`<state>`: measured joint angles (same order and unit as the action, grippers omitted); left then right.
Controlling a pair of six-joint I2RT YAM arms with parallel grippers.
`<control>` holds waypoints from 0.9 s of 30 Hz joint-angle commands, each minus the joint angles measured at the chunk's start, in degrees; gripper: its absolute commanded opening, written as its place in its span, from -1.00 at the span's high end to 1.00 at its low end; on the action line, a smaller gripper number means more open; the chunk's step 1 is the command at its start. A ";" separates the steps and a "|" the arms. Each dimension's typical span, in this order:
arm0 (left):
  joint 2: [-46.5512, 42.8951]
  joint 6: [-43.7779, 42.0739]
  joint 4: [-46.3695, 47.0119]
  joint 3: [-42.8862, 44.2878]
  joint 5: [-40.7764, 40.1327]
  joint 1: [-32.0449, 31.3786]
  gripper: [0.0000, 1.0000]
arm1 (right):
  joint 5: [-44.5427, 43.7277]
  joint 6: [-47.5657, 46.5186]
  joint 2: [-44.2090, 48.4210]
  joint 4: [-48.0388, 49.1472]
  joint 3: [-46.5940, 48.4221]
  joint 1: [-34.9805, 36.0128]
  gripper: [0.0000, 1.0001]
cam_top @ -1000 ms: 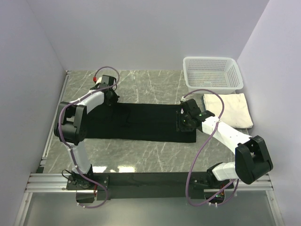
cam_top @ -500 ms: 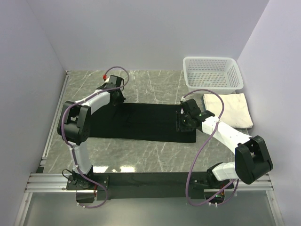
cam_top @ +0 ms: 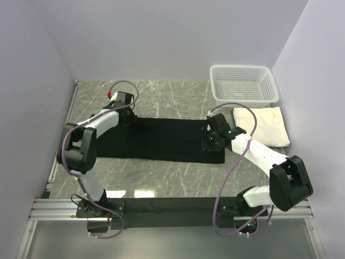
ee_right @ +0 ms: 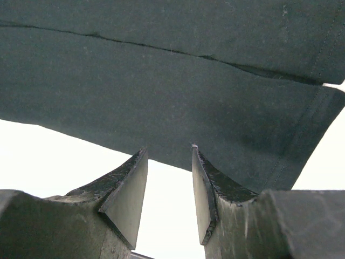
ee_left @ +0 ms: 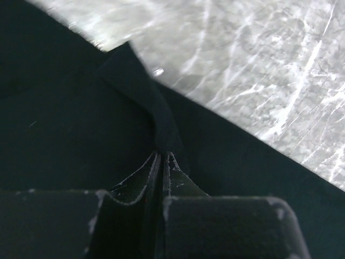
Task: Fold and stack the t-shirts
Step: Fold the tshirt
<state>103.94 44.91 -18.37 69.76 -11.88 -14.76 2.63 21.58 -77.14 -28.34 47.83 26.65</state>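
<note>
Black t-shirt (cam_top: 161, 141): spread as a long dark band across the middle of the surface (cam_top: 178, 94), running left to right, mostly flat. One small fold on its far edge, left of the middle, raised to a narrow peak. Right end square-cut; hem and one long crease line plain in the right wrist view.

Cream-white t-shirt (cam_top: 264, 125): folded into a flat rectangle on the surface, to the right of the black one and apart from it, just in front of the basket (cam_top: 242, 68).

Left gripper (cam_top: 126, 113): at the far edge of the black t-shirt, left of its middle. Closed tight on the raised fold, cloth pinched between the fingertips (ee_left: 137, 186) and running up into them from the flat part. Bare marbled surface just beyond that edge in the left wrist view.

Right gripper (cam_top: 211, 141): over the right end of the black t-shirt, toward its near corner. Roughly half open, a clear gap between the two fingers and no cloth in it. Cloth edge just past the tips. Contact with the cloth: cannot tell.

Basket: white plastic mesh, upright, at the far-right corner of the surface, close to the right wall.

Surround: grey-green marbled surface, pale walls on three sides, metal rail along the near edge carrying both arm bases, purple cables looping off each arm.
</note>
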 commanded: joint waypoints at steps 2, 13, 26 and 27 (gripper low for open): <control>-7.69 4.57 6.15 -5.67 0.10 1.05 0.83 | 0.53 -0.05 2.00 1.09 -0.37 0.33 0.10; -21.23 12.39 15.73 -24.22 0.10 2.10 0.80 | 2.38 0.04 2.26 2.14 -0.72 0.24 0.10; -34.24 13.04 14.59 -33.64 -2.54 9.65 -0.40 | 15.18 2.92 0.78 11.96 1.11 0.24 0.08; -33.98 11.54 14.59 -33.11 -2.53 9.67 -0.49 | 15.21 3.72 0.77 13.38 1.73 0.33 0.08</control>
<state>71.90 60.05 -5.02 35.18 -12.71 -7.40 12.23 22.79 -76.23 -22.48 46.68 26.65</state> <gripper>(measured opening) 0.704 0.459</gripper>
